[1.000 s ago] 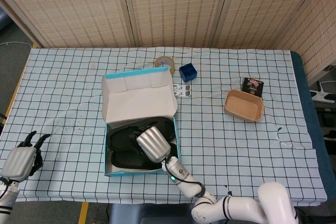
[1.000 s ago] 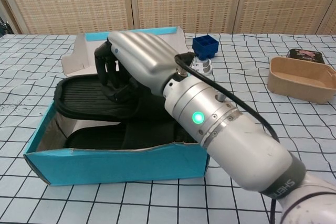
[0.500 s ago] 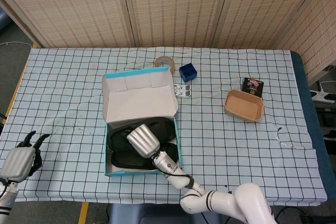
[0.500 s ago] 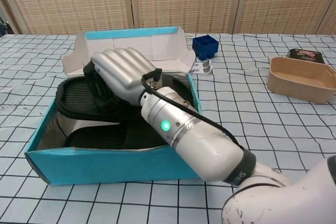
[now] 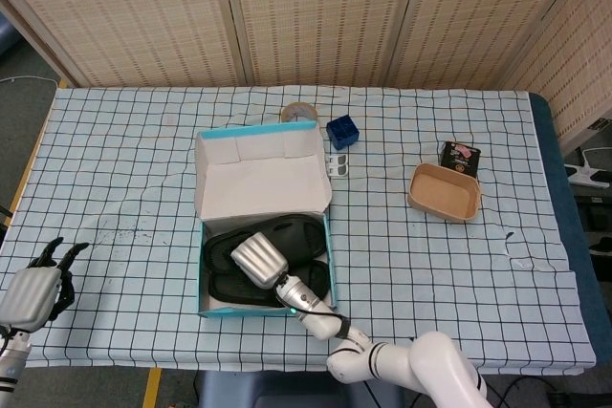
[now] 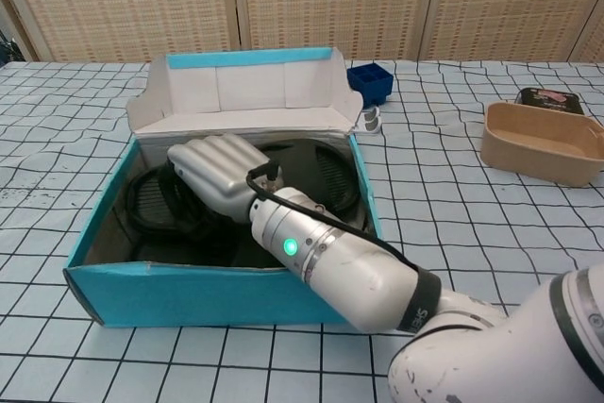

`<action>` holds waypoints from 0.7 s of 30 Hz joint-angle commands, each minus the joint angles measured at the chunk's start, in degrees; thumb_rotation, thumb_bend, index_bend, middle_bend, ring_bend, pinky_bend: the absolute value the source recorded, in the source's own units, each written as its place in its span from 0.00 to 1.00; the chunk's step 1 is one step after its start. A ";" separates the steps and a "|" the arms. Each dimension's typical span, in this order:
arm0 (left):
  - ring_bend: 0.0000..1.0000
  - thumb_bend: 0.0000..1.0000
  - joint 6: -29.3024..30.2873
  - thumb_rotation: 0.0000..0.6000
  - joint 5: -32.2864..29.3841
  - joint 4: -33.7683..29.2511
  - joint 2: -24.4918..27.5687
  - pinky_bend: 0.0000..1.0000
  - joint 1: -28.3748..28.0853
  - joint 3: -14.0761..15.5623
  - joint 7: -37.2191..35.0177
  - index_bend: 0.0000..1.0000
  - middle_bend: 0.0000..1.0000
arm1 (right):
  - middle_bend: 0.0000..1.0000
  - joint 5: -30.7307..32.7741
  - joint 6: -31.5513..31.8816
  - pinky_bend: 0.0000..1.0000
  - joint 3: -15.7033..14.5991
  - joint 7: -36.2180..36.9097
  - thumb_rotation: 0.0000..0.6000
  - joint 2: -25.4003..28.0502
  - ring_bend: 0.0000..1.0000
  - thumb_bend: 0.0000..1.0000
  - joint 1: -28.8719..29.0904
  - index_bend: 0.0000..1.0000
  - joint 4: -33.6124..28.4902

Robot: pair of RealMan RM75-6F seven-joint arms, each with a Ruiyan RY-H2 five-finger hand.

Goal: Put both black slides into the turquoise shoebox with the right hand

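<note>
The turquoise shoebox (image 5: 328, 265) stands near the table's front, its white lid (image 5: 263, 174) open at the back. Two black slides lie inside it, one (image 5: 298, 232) over the other (image 5: 222, 288). My right hand (image 5: 256, 258) is down in the box, its fingers curled over the upper slide (image 6: 330, 176). In the chest view the hand (image 6: 219, 175) covers the middle of the slides, and the box front wall (image 6: 189, 294) hides the lower one. My left hand (image 5: 33, 289) rests at the table's front left corner, fingers apart and holding nothing.
Behind the box are a tape roll (image 5: 299, 114), a blue cube tray (image 5: 341, 131) and a small white object (image 5: 338, 164). A tan tray (image 5: 445, 192) and a black packet (image 5: 459, 157) lie to the right. Bamboo screens close off the back.
My right hand has sunk lower and pushed the upper slide down flat into the box. The box has shifted slightly right and its lid stands open as before. The left hand stays put.
</note>
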 commanded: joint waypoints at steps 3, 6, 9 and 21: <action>0.04 0.39 -0.10 1.00 -0.01 0.01 0.00 0.31 -0.05 0.02 0.06 0.14 0.06 | 0.63 1.88 -1.40 0.68 -1.61 0.73 1.00 -0.01 0.53 0.55 -0.28 0.76 1.65; 0.04 0.39 -0.05 1.00 0.09 0.01 -0.01 0.31 -0.03 0.04 0.05 0.14 0.06 | 0.63 2.95 -2.35 0.68 -2.04 1.15 1.00 -0.01 0.53 0.55 -0.38 0.76 2.44; 0.04 0.39 -0.11 1.00 0.07 0.05 -0.02 0.31 -0.05 0.04 0.00 0.14 0.06 | 0.63 3.33 -2.47 0.68 -2.52 1.22 1.00 -0.01 0.53 0.55 -0.41 0.76 3.38; 0.04 0.39 -0.50 1.00 -0.04 0.27 -0.16 0.31 -0.24 0.04 0.14 0.14 0.06 | 0.61 -1.30 7.90 0.59 -1.42 4.28 1.00 0.68 0.43 0.55 -1.26 0.69 1.89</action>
